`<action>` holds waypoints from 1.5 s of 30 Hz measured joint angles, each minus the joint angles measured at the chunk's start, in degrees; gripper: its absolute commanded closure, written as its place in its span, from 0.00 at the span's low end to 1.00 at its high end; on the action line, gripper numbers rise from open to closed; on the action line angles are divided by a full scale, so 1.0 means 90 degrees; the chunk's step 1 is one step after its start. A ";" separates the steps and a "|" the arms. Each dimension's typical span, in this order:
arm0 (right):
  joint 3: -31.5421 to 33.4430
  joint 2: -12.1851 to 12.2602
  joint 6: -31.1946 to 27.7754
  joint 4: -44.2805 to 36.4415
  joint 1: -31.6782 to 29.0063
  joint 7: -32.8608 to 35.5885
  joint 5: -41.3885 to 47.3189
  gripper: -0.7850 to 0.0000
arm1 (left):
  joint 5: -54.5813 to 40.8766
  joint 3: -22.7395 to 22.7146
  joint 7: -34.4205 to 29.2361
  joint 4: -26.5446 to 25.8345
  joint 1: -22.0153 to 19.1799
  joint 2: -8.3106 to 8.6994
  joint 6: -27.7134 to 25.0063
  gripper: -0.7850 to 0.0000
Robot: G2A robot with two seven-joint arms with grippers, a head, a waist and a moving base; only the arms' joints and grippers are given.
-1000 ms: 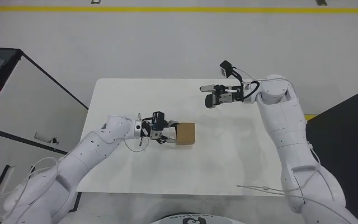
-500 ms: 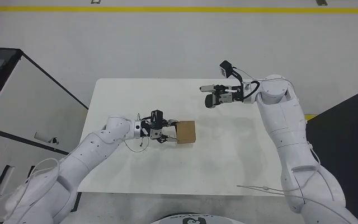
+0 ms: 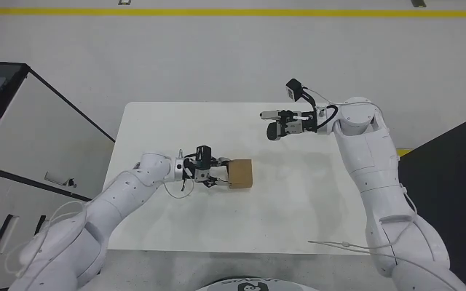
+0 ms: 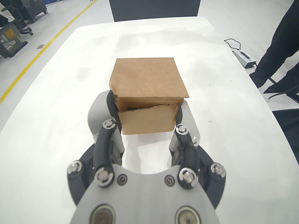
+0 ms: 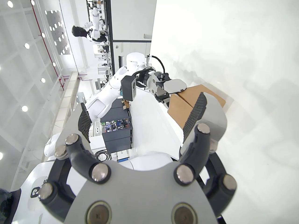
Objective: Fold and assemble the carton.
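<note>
One carton (image 3: pixel 240 174): brown, boxed up, resting about mid-table (image 3: pixel 306 218); its top panel lies flat and closed.
Carton end face: the end toward the table's left side shows a lower flap with a ragged upper edge and a dark slit above it.
Left gripper (image 4: pixel 146 109): low over the table, just left of its middle, clamped across that end of the carton. One finger (image 4: pixel 109 103) presses on each side corner.
Right gripper (image 3: pixel 269 124): raised above the table's far half, near its centre line and well apart from the carton. Its fingers are spread wide with nothing between them.
Change, carton: half a second ago it sat slightly nearer the table's far edge and it has since come back toward the near edge. Against one second ago it is displaced only a trace toward the table's left side.
Change, left gripper: it has travelled with the carton through both small shifts, and the grip is unaltered.
Change, right gripper: no movement noted; pose and finger spread match both earlier frames.
</note>
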 measured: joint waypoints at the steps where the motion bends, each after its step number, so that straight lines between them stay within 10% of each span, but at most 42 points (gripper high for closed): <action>1: 0.0000 0.0000 0.0000 0.0000 0.0000 0.0000 0.0000 0.00 | 0.0010 0.0027 0.0043 0.0064 -0.0017 -0.0030 0.0006 1.00; 14: 0.0000 0.0000 0.0000 0.0000 0.0000 0.0000 0.0000 0.00 | -0.0062 0.0308 0.0257 0.0812 -0.0167 -0.0398 0.0080 1.00; 18: 0.0000 0.0000 0.0000 0.0000 0.0000 0.0000 0.0000 0.00 | -0.0099 0.0382 0.0263 0.0956 -0.0202 -0.0482 0.0087 0.58; 19: 0.0000 0.0000 0.0000 0.0000 0.0000 0.0000 0.0000 0.00 | -0.0101 0.0397 0.0269 0.0984 -0.0209 -0.0496 0.0091 0.13; 20: 0.0000 0.0000 0.0000 0.0000 0.0000 0.0000 0.0000 0.00 | -0.0102 0.0413 0.0273 0.1009 -0.0217 -0.0508 0.0095 0.00; 35: 0.0000 0.0000 0.0000 0.0000 0.0000 0.0000 0.0000 0.00 | -0.0242 0.0583 0.0450 0.1099 -0.0291 -0.0463 0.0273 0.00; 45: 0.0000 0.0000 0.0000 0.0000 0.0000 0.0000 0.0000 0.00 | -0.0366 0.0457 0.0758 0.0886 -0.0347 -0.0002 0.0581 0.00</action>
